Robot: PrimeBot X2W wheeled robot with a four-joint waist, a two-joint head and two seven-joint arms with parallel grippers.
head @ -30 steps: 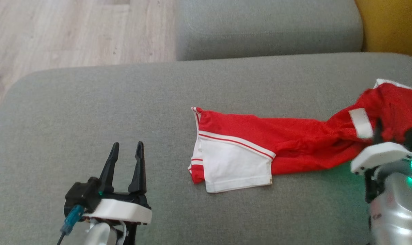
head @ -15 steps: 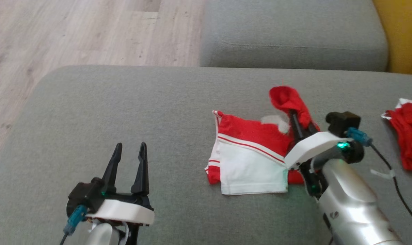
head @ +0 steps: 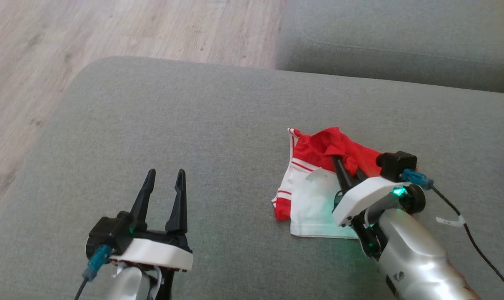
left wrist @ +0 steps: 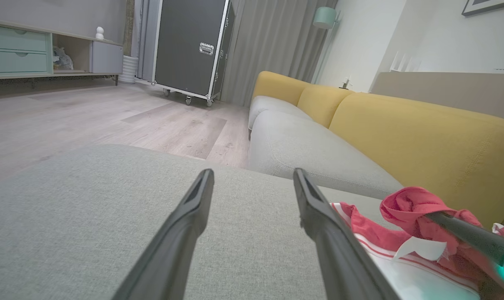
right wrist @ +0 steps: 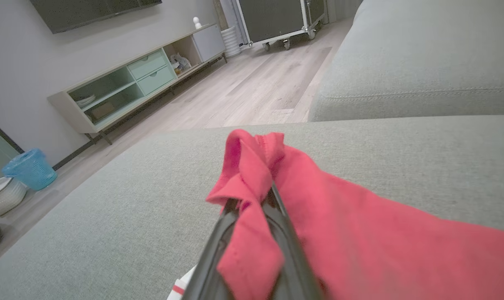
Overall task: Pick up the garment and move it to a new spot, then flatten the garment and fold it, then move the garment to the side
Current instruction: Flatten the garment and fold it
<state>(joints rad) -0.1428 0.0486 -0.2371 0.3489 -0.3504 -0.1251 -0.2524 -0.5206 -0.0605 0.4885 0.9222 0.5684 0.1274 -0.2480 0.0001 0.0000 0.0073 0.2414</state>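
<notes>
Head view: our right gripper (head: 344, 166) pinches a red fold of the garment (head: 314, 208), partly folded on the grey cushion (head: 185, 125); our left gripper (head: 165, 175) hangs wide, empty. We judge it light and limp; hems or corners hold best

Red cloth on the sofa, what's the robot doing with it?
The robot's right gripper is shut on a red edge of the red and white garment, holding that bit up over the rest, which lies partly folded on the grey sofa cushion. Its left gripper is open and empty, off to the side above the cushion. The garment isn't fully folded yet.
</notes>
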